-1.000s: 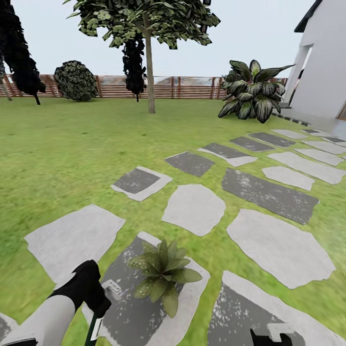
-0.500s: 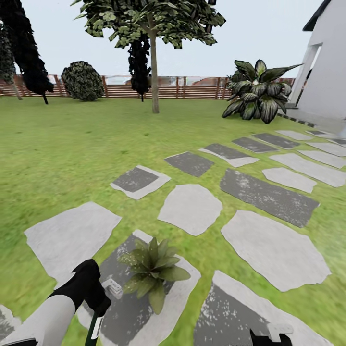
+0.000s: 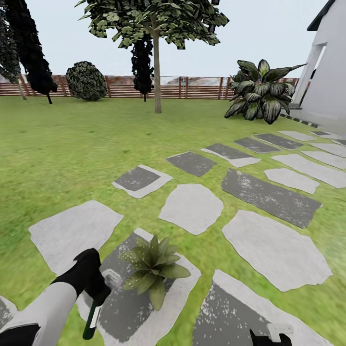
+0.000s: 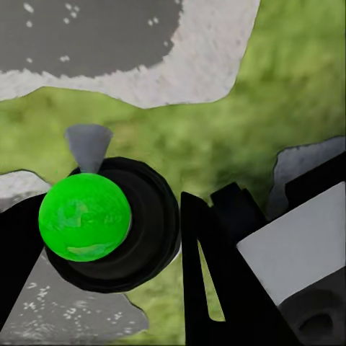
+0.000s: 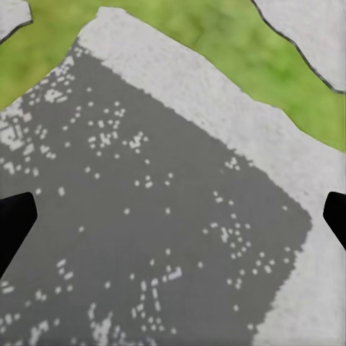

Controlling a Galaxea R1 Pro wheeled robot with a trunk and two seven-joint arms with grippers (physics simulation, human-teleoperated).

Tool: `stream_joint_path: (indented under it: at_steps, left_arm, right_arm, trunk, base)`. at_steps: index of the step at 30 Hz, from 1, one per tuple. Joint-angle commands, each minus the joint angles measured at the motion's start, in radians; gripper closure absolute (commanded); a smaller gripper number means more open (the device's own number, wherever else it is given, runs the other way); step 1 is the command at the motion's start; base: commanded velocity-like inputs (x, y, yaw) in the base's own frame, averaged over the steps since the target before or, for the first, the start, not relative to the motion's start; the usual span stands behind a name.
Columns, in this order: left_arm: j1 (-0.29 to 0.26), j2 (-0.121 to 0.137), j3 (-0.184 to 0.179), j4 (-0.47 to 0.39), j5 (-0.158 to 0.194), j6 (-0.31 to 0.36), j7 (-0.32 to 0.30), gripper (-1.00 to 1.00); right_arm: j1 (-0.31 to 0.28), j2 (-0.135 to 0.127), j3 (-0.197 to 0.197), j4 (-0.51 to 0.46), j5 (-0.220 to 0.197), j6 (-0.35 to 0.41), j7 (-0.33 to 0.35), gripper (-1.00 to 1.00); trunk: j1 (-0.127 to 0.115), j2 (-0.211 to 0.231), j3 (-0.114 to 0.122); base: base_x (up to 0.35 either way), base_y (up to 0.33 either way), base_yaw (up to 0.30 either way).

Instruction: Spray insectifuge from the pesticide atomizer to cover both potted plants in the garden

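Head view has swung a bit since a sec ago: the garden lawn [image 3: 72,154], fence [image 3: 192,88] & tree [image 3: 156,62] all sit slightly further right in the picture, so that's your camera/base turning, not the things moving. Stepping stones [image 3: 191,207] run off twd the house. One potted plant [image 3: 153,269] sits on the near dark stone [image 3: 127,312], now just beside your left gripper [image 3: 98,295], a touch closer in the picture than before. Means you're abt in spray range, I'd judge; 2nd plant is yet to be found. Left gripper is clamped on the pesticide atomizer [image 3: 91,317], bottle hanging down, trigger head by the plant. Right gripper [image 5: 173,216]: fingertips wide apart at the picture's edges, nothing betw them, over a dark stone.
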Motion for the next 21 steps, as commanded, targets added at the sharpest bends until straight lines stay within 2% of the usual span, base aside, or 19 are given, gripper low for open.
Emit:
stream_joint_path:
  at_steps: [1,4,11,21]
  left_arm:
    - [0.016,0.003,0.006,-0.001,-0.008,0.005,-0.009,1.0]
    - [0.041,0.003,0.007,-0.002,-0.006,0.003,-0.009,1.0]
    - [0.047,-0.008,0.011,-0.003,-0.007,0.005,-0.007,1.0]
    - [0.047,-0.009,0.013,-0.008,-0.007,0.008,0.0,1.0]
  right_arm:
    - [-0.001,0.0,-0.009,0.0,0.002,-0.004,0.008,-1.0]
    - [-0.001,0.0,-0.009,0.0,0.002,-0.003,0.008,-1.0]
    - [-0.001,0.001,-0.009,0.0,0.002,-0.004,0.008,-1.0]
    - [-0.001,0.001,-0.009,0.001,0.002,-0.004,0.008,-1.0]
  trunk:
    - [0.0,0.0,-0.001]
    - [0.0,0.0,-0.001]
    - [0.0,0.0,-0.001]
    - [0.0,0.0,-0.001]
  base:
    - [0.0,0.0,0.0]
    - [0.0,0.0,0.0]
    - [0.018,-0.004,0.005]
    - [0.268,-0.154,0.251]
